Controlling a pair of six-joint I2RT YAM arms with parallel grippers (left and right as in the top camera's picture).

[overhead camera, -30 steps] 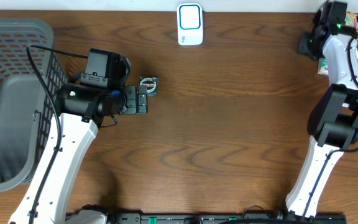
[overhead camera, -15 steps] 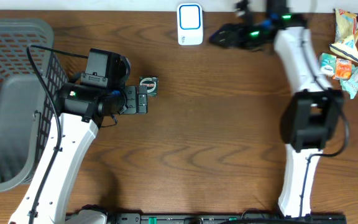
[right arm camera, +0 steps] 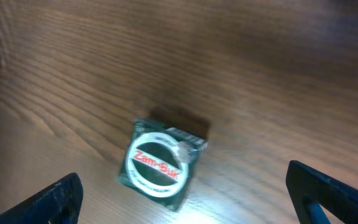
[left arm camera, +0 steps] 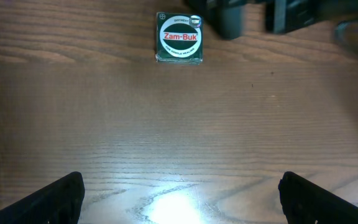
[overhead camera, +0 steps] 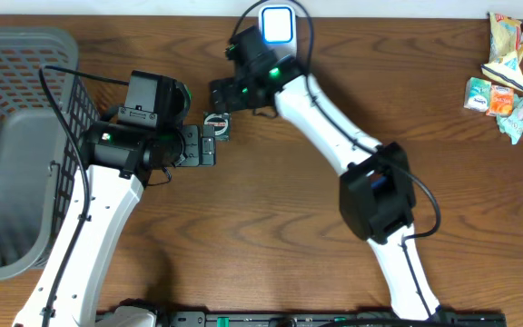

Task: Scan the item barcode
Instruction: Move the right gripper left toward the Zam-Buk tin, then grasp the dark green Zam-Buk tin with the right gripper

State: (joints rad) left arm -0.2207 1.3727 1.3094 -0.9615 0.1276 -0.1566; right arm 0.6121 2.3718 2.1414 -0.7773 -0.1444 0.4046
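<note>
On the wooden surface [overhead camera: 289, 209], left of centre, the green Zam-Buk box [overhead camera: 216, 124] lies label up, touched by nothing. The left fingers [left arm camera: 58, 199] and right fingers [right arm camera: 55, 199] stand wide open near it, holding nothing. The grey basket [overhead camera: 25, 54] sits far left, with its mesh walls and solid floor showing.

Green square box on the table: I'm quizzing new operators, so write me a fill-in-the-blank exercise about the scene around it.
The small green square box on the brown wooden table bears a round label reading ____.
The left gripper and right gripper both have their jaws ____, holding nothing.
The grey plastic mesh basket stands on the ____ arm's side.
Missing words: Zam-Buk; open; left.
</note>
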